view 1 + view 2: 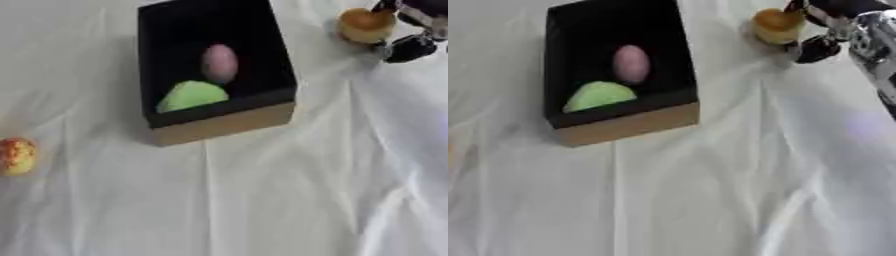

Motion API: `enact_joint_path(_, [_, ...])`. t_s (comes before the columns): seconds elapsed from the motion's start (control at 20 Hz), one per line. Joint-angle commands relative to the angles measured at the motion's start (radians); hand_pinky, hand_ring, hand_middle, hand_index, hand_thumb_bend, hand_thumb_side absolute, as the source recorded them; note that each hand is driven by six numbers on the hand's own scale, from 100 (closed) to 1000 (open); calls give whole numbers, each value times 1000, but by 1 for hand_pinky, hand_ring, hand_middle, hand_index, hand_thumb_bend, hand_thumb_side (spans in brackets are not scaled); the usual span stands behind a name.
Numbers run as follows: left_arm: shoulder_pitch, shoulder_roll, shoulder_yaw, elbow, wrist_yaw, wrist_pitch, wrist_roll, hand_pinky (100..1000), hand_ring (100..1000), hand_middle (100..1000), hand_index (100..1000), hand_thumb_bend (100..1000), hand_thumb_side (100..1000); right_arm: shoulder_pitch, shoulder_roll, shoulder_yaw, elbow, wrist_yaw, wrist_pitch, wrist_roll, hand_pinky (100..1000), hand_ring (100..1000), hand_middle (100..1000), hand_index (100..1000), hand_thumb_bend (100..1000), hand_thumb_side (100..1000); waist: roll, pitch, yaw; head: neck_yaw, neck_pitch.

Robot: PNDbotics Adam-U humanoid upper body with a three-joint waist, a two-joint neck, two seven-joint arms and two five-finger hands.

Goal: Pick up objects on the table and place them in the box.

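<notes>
Wrinkled white cloth over tabletop [262, 200], black-lined cardboard box [223, 125] holding pink egg [220, 62] and green wedge [192, 95]; right hand [833, 30] fingers pinching orange-brown round object [366, 24], upper right.

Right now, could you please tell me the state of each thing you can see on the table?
Black-lined cardboard box: open, upright.
Pink egg-shaped object: inside the box.
Green rounded object: inside the box.
Orange round object: on the white cloth, right hand at it.
Red-yellow round object: on the cloth, untouched.
</notes>
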Motion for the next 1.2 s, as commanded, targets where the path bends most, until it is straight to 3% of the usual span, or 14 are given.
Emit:
enact_joint_path(0.05, [-1,21,13,-15,-4,-1,0,675,820,786,808,883,613,-7,-53,-10,-63,-40,26,8,799,814,718,745,100,110,4,-40,-5,6,9])
enact_joint_path(0.45, [8,26,13,-15,-17,2,-1,675,820,786,809,880,619,3,-101,-33,-233,-123,91,34,797,811,710,742,100,100,-3,-78,-23,8,20])
enact_joint_path(0.75, [8,23,11,-15,-22,1,-2,675,820,786,809,882,621,-42,-81,-24,-324,-153,124,63,792,803,703,740,100,100,-8,-93,-28,10,18])
enact_joint_path(1.2, [-18,13,1,-15,-23,-7,-8,676,821,787,809,883,624,-221,133,122,-300,-121,86,165,788,799,707,743,100,100,-13,-97,2,-12,11])
